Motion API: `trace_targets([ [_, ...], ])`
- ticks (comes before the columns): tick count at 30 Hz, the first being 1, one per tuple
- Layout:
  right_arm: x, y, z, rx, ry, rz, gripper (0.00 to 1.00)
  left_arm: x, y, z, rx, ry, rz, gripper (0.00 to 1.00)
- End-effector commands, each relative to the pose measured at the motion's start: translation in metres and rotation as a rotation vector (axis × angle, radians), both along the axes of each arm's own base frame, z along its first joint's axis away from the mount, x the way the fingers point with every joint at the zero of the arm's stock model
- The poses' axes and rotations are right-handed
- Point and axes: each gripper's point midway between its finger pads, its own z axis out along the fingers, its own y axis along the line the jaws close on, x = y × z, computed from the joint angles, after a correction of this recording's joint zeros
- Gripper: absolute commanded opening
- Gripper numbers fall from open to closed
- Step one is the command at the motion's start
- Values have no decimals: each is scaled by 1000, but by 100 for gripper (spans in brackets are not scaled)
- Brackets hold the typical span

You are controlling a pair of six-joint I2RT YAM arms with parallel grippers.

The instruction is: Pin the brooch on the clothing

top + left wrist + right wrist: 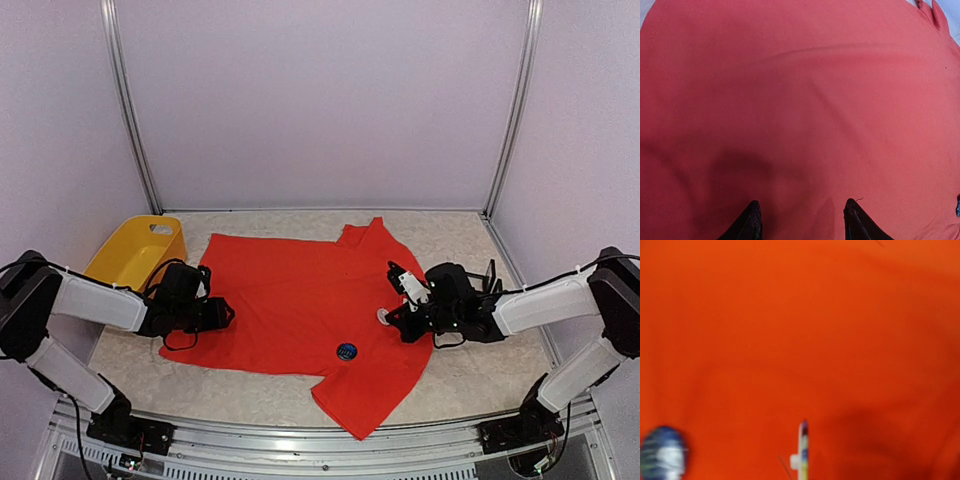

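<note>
One T-shirt (290, 300), two brooches (blue brooch (347, 350) on it): left gripper (804, 201) parted, right gripper (395, 320) clenching white brooch (384, 316)

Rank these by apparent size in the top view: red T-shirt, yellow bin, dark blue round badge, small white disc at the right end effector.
1. red short-sleeved T-shirt, by far the largest
2. yellow plastic bin
3. dark blue round badge
4. small white disc

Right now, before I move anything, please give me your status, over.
Left tool open, over red T-shirt. Right tool shut, holding small white disc. Blue brooch lies on the shirt. Nothing covers it.
</note>
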Motion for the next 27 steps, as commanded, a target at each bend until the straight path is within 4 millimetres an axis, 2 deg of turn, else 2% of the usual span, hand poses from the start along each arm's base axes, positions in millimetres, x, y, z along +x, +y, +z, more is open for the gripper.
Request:
trace_targets([
  [1,20,-14,-4,76,20,-98,0,32,5,27,-82,-126,120,50],
  [2,21,-15,-3,84,18,-100,0,35,-1,34,-72,-157,99,49],
  [3,21,-16,0,89,10,-98,0,36,-15,46,-36,-216,35,48],
  [4,22,-16,4,91,-1,-98,0,35,-35,61,22,-290,-54,48],
  [6,27,-16,12,70,-25,-99,0,26,-87,85,113,-414,-316,47],
  [7,29,-16,14,53,-31,-97,0,13,-118,86,92,-409,-500,47],
  [8,31,-15,17,43,-39,-91,0,3,-143,79,56,-363,-648,45],
  [10,33,-12,22,37,-55,-67,0,-4,-172,69,19,-296,-777,35],
  [11,33,-9,25,40,-64,-57,0,-10,-189,71,5,-301,-862,34],
  [12,34,-8,28,41,-70,-50,0,-20,-201,56,32,-277,-945,36],
  [13,35,-7,29,39,-75,-42,0,-25,-211,53,63,-287,-1012,40],
  [15,36,-4,32,36,-81,-32,0,-32,-221,32,150,-251,-1121,48],
  [20,34,3,36,60,-78,5,0,-32,-227,2,273,-203,-1251,58],
  [24,28,10,36,87,-59,50,0,-26,-220,-17,292,-153,-1250,60],
  [27,25,14,34,102,-49,72,0,-29,-220,-35,315,-116,-1243,60],
])
